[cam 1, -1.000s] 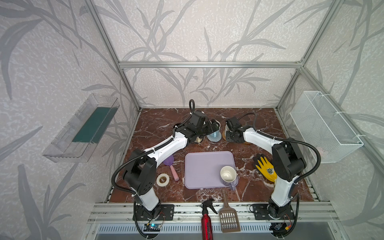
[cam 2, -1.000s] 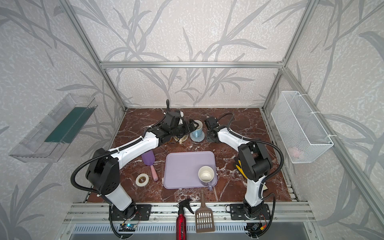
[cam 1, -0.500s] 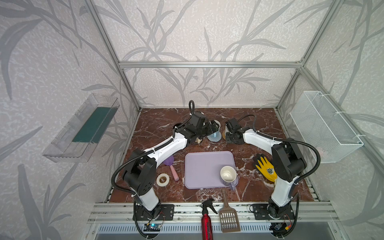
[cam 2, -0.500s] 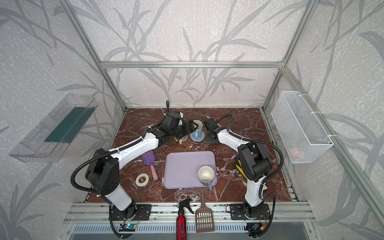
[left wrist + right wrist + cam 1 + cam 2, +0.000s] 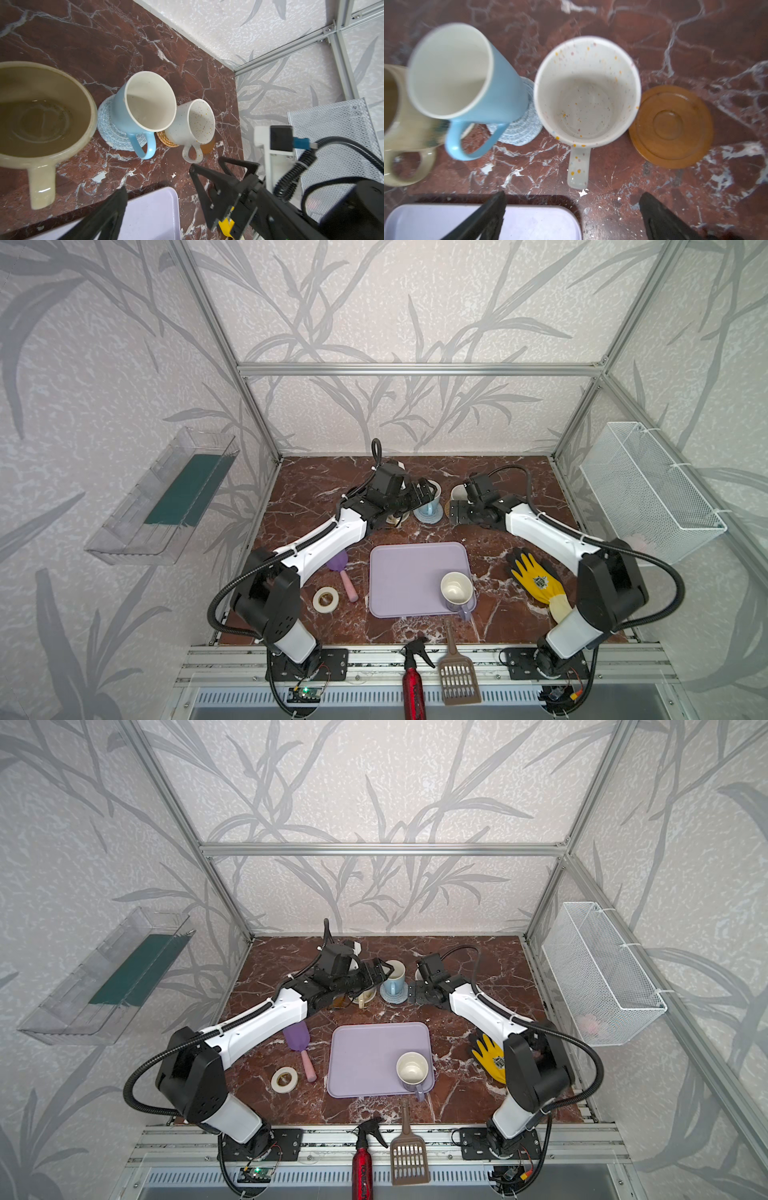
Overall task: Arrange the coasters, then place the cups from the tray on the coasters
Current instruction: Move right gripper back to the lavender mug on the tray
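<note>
Opening your right gripper [image 5: 573,199] left the white mug [image 5: 587,91] standing free on the rattan coaster [image 5: 166,141], beside the blue mug [image 5: 452,68]; your left gripper [image 5: 380,968] gaped empty too. Only the lavender mug [image 5: 456,588] remained on the tray [image 5: 407,572], owed to the vacant wooden coaster [image 5: 671,126].

Blue cup [image 5: 143,108] sits on woven coaster [image 5: 108,129], white cup [image 5: 192,124] on rattan coaster [image 5: 163,139], lavender cup [image 5: 457,592] on tray [image 5: 403,572].

Top pair high, frontal, downward; wrists close, sharing white mug [image 5: 191,122].
</note>
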Tool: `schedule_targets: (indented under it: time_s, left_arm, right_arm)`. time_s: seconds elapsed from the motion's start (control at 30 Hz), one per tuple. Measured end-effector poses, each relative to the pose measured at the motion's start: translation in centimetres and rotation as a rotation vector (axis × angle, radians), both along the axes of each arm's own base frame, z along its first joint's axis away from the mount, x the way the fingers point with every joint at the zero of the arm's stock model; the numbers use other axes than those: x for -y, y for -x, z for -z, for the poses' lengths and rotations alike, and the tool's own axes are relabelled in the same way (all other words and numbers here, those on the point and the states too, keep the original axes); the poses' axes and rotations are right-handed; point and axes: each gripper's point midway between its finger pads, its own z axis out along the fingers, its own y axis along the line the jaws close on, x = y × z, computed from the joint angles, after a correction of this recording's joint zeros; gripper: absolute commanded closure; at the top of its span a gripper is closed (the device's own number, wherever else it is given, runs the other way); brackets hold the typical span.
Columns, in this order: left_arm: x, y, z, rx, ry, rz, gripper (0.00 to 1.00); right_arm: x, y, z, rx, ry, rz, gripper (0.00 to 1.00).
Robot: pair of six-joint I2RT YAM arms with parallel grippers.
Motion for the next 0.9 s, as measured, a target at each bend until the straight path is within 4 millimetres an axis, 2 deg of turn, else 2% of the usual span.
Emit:
schedule_targets:
  time_s: [0.13, 0.33, 0.43, 0.53, 0.7, 0.9]
  left_arm:
    - [-0.1, 1.5, -1.9, 0.024, 0.013, 0.052, 0.01]
    - [0.2, 4.2, -4.9, 0.052, 0.061, 0.159, 0.01]
    - [0.4, 5.6, -5.6, 0.049, 0.087, 0.213, 0.01]
    - [0.3, 7.3, -5.3, 0.028, 0.1, 0.261, 0.01]
    - [-0.3, 9.7, -2.6, -0.052, 0.066, 0.311, 0.01]
    - [-1.4, 12.2, 0.5, -0.144, 0.011, 0.344, 0.01]
  right_arm:
    - [0.5, 2.1, -4.0, 0.102, -0.03, -0.074, 0.01]
    - [0.7, 6.3, -6.9, 0.157, -0.072, -0.206, 0.01]
    - [0.5, 8.4, -7.6, 0.154, -0.092, -0.274, 0.01]
    - [0.5, 11.2, -7.6, 0.13, -0.098, -0.336, 0.01]
    - [0.1, 15.5, -6.6, 0.068, -0.082, -0.425, 0.01]
    - [-1.4, 20.4, -3.0, -0.055, -0.035, -0.538, 0.01]
